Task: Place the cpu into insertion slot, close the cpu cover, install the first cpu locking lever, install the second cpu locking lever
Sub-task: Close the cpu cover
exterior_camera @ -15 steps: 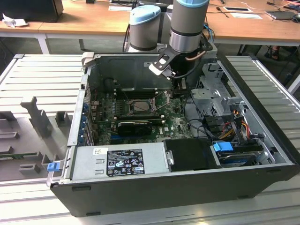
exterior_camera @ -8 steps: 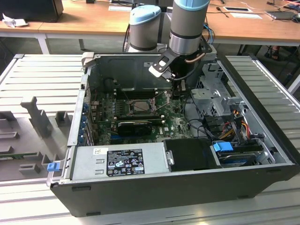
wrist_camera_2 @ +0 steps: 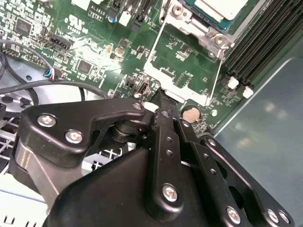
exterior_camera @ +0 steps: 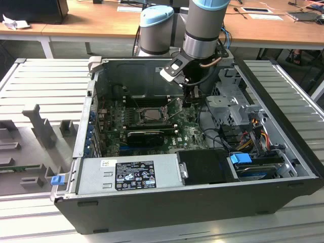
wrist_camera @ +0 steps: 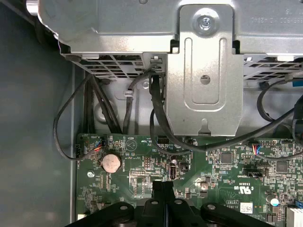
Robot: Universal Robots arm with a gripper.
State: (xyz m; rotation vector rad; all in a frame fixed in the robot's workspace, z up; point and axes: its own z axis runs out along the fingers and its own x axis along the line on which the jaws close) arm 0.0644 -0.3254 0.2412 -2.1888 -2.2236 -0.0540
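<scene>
The cpu (wrist_camera_2: 220,7) lies seated beside the open cpu cover (wrist_camera_2: 189,23), at eight o'clock from the gripper (exterior_camera: 191,96) in the exterior view. The jaws are clenched on nothing. A locking lever (wrist_camera_2: 215,73) stands unlatched; it probably needs steady downward pressure from the tip.

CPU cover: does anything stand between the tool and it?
Nothing visible does. In the second wrist view the shut tool sits right by the free edge of the open cpu cover; whether they touch is unclear. The coin cell lies beside, not between.
</scene>
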